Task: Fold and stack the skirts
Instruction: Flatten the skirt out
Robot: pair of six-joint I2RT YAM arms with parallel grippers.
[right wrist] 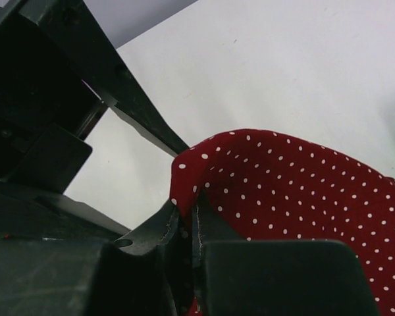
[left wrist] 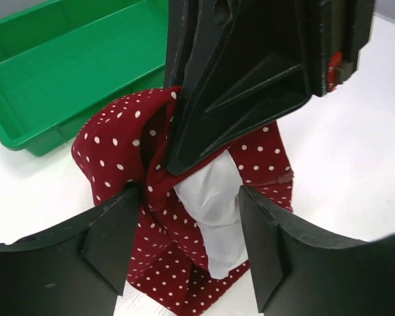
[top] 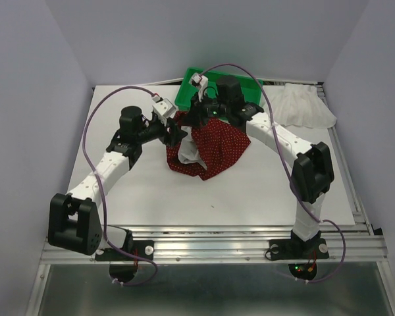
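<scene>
Hanging in a bunched peak near the middle of the tabletop [top: 250, 191], the dark red skirt [top: 214, 150] has its lower folds resting on the surface. The right end effector [top: 192, 122] is clenched on the skirt's raised edge. The right wrist view shows dotted cloth pinched between the two fingertips, a detail the overhead view hides behind the arm. The left wrist view adds a white lining [left wrist: 210, 210] spilling from inside the red cloth (overhead it is only a pale patch). The left end effector [left wrist: 191, 224] is released, its fingers spread on either side of the skirt's left flank. The green tray [top: 184, 92] sits just behind the skirt, at the far edge. Only the overhead view shows the white skirt [top: 306, 105], lying ruffled in the far right corner, close beside the right arm.
</scene>
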